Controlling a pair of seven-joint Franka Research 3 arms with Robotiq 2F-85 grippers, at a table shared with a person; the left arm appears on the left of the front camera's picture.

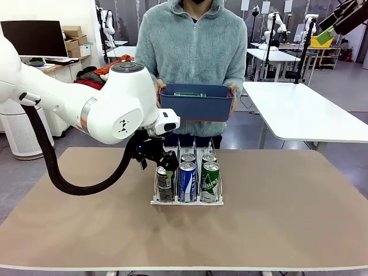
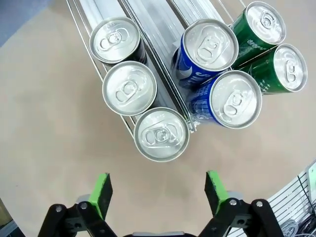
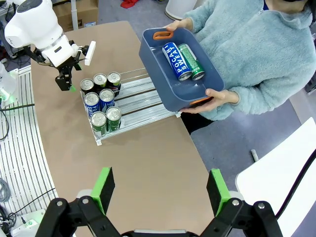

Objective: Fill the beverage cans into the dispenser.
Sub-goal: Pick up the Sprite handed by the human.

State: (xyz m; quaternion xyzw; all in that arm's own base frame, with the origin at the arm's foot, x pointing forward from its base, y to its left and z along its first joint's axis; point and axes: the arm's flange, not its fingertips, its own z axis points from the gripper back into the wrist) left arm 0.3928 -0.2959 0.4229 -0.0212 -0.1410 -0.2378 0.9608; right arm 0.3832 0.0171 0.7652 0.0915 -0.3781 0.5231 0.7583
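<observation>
The white wire dispenser (image 1: pixel 187 202) stands mid-table with several beverage cans in it: black ones (image 1: pixel 165 184) in the left lane, blue ones (image 1: pixel 187 181) in the middle, green ones (image 1: pixel 210 181) on the right. My left gripper (image 1: pixel 164 169) hangs open just in front of the front black can (image 2: pixel 161 134), nothing between its green pads (image 2: pixel 102 195). High at the upper right, my right gripper (image 1: pixel 333 29) stands open and empty (image 3: pixel 160 192). From there I look down on the dispenser (image 3: pixel 143 98) and my left gripper (image 3: pixel 66 81).
A person at the far side holds a dark blue bin (image 1: pixel 195 103) above the table's far edge. In the bin (image 3: pixel 153 59) lie a blue-and-white can (image 3: pixel 173 60) and a green can (image 3: pixel 191 61). A white table (image 1: pixel 305 115) stands at the back right.
</observation>
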